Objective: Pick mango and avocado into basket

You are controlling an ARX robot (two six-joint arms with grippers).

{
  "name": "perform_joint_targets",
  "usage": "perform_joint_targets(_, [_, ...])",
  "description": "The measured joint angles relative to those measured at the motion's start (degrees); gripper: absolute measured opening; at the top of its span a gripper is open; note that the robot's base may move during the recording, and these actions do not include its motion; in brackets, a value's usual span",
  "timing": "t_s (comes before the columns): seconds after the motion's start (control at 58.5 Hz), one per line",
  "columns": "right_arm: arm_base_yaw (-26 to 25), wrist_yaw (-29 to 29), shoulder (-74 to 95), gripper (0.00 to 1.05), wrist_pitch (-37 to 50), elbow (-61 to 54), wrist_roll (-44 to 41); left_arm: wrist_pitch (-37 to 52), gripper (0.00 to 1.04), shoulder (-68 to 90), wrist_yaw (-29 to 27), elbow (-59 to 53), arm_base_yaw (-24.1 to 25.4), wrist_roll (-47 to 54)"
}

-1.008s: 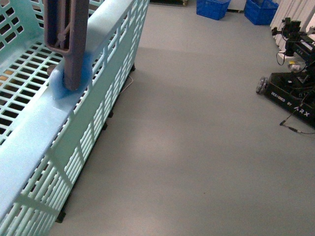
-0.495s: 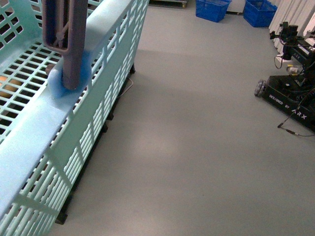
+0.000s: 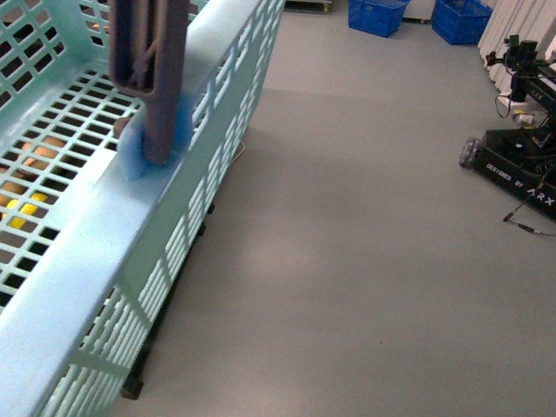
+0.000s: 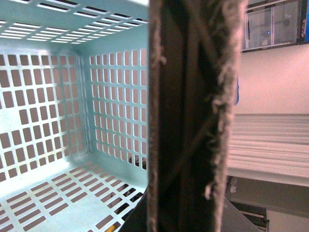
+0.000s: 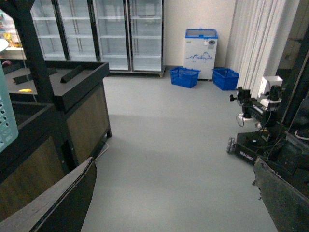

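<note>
Empty basket [image 3: 174, 217]; yellow patch, possibly mango [image 3: 19, 213], showed through floor slots, left-arm side; right gripper [image 5: 174, 203] splayed, holding nothing; left gripper [image 4: 181, 217] unreadable behind handle [image 4: 188, 96].

Premises: retail shop floor, supermarket type. Evidence: row of glass-door refrigerators [image 5: 96, 34] along the back wall; white chest freezer [image 5: 200, 53] beside them; two blue shopping baskets [image 5: 185, 77] on the grey floor [image 3: 347, 261]; dark wooden display stands [image 5: 72, 96]; teal shopping basket [image 3: 130, 226].
</note>
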State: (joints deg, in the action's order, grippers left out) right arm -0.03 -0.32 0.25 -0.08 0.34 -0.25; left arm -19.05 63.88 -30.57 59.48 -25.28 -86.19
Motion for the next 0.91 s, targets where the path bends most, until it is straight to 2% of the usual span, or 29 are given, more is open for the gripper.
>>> perform_joint_targets(0.905, [0.0,-0.17,0.0,0.97,-0.02,-0.02,0.0,-0.04,0.06,-0.07,-0.9,0.04,0.37,0.57])
